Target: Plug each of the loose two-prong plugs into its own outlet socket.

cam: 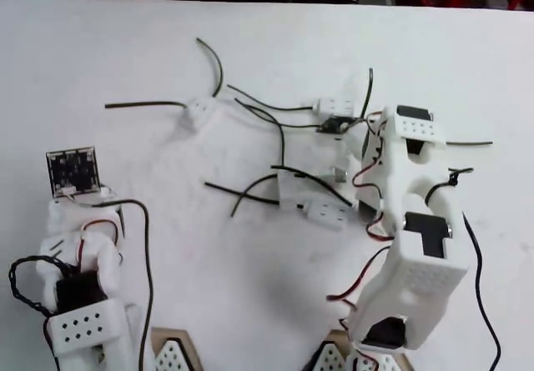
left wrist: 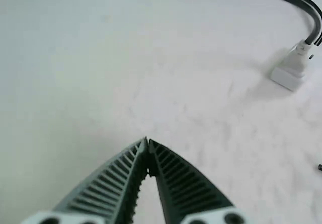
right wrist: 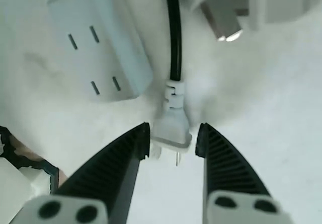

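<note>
Right wrist view: right gripper is straddling a plug, jaws apart, apparently to grasp it; left gripper is sitting closed, empty.

no legible text, labels, numbers or signs on anything

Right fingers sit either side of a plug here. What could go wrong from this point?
1. The right gripper has its open fingers flanking the plug close to its prongs; closing there may pinch them or squeeze the plug out.
2. The prongs point at the gripper, not at the outlet slots, so the plug likely needs turning first.
3. The cords cross in the high view; lifting could drag others along.
</note>
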Robot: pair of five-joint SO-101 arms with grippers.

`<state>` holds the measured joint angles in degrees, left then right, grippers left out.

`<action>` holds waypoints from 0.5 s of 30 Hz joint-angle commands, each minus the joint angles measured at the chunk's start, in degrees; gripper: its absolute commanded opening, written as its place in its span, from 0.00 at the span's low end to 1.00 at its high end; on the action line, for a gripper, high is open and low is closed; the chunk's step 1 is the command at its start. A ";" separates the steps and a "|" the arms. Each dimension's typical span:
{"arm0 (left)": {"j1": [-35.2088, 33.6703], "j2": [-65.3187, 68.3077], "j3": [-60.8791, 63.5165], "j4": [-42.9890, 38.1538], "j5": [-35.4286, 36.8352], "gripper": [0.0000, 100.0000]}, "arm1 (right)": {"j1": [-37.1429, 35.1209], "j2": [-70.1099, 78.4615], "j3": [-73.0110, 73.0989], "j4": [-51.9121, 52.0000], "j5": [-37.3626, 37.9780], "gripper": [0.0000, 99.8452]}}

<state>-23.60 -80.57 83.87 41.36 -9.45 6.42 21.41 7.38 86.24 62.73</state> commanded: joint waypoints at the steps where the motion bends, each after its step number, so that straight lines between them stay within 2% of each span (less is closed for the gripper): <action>1: 0.22 -0.66 -0.35 -1.23 -0.18 0.02 | -0.57 1.71 -1.93 -1.89 -0.44 0.15; 3: 0.22 -0.66 -0.35 -1.23 -0.18 0.02 | -0.48 3.47 -2.02 -2.51 -0.44 0.14; 9: 0.22 -0.66 -0.26 -1.23 -0.18 0.02 | -0.48 3.56 -2.02 -2.33 -0.44 0.01; 15: 0.22 -0.66 -0.26 -1.32 -0.18 0.02 | 1.89 -2.24 -2.02 -3.12 -0.09 0.02</action>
<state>-23.60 -80.57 83.87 41.36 -9.45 6.95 23.69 6.15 83.87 62.73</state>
